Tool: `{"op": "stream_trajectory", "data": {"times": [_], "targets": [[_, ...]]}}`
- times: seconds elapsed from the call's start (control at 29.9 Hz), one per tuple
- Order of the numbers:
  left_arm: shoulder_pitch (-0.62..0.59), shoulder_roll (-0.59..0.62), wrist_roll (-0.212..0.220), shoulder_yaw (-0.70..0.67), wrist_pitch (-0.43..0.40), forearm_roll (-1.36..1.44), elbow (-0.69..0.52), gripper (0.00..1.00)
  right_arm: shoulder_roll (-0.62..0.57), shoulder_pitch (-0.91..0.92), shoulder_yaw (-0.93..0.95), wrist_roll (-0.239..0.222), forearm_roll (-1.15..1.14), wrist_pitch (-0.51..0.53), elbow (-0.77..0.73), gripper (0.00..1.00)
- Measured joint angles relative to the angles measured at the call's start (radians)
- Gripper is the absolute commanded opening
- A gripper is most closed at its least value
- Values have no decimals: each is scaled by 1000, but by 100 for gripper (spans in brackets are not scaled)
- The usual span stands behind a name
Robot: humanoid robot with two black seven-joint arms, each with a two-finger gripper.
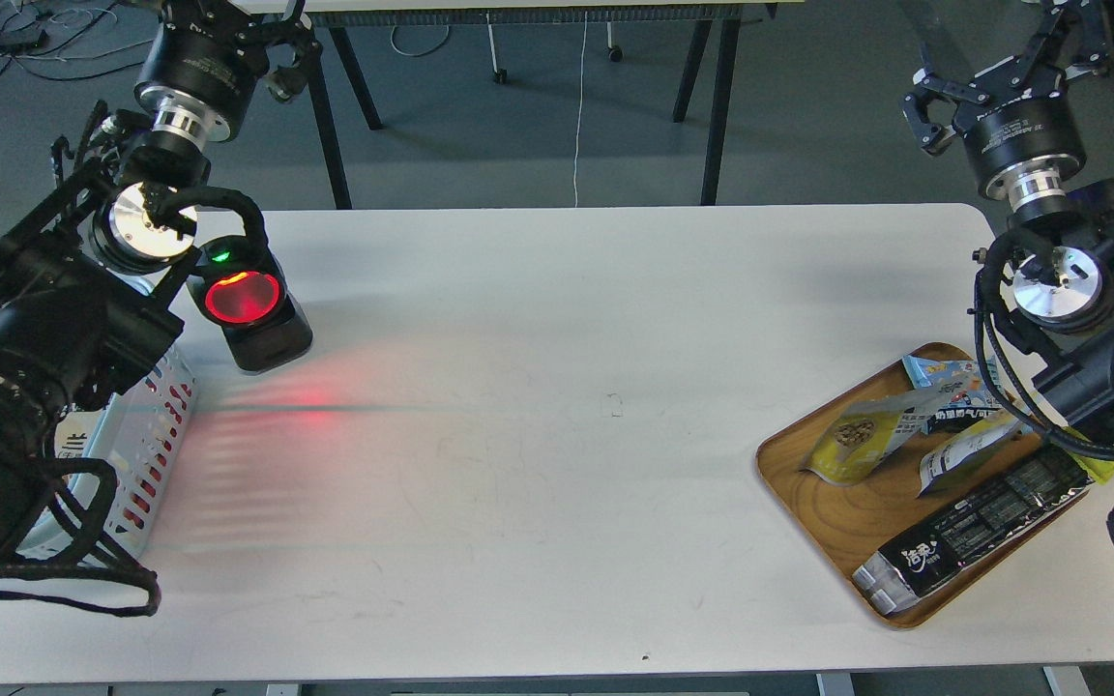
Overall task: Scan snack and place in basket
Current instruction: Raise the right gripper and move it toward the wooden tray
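Observation:
The snack (857, 437), a white pouch with a yellow panel and a round nut picture, lies tilted on the wooden tray (833, 512) at the right. My right gripper (997, 72) is raised beyond the table's far right corner, well above and behind the tray, with its fingers spread and nothing between them. The light blue basket (162, 425) stands at the table's left edge, mostly hidden under my left arm. My left gripper (277, 53) is up at the top left, partly cut off by the frame edge, and holds nothing I can see.
A black scanner (249, 311) with a glowing red window stands beside the basket and casts red light on the table. On the tray also lie a light-blue packet (944, 375), another white pouch (963, 449) and a long black package (982, 527).

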Motion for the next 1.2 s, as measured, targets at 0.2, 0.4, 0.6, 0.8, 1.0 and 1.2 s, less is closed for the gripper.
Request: {"op": "stream_trajectory", "data": {"times": [0.2,0.4,0.6,0.8,1.0,1.2], "targets": [[18,-5,3,0,0,0,0,100,-2,31,-104,4,0,0,-19,99],[30,-3,4,2,0,0,0,100,-5,41,-117,9,1,0,-19,99],[30,5,5,7,0,-1,0,100,-53,136,-261,15,-11,0,9,99],[31,6,3,0,0,-1,-1,100,-156,353,-578,32,-98,0,160,99],[31,16,2,-2,0,-1,-8,100,-238,570,-850,37,-368,0,426,99],[31,46,0,-2,0,-1,-12,100,-257,851,-1187,37,-703,-133,796,99]]}}
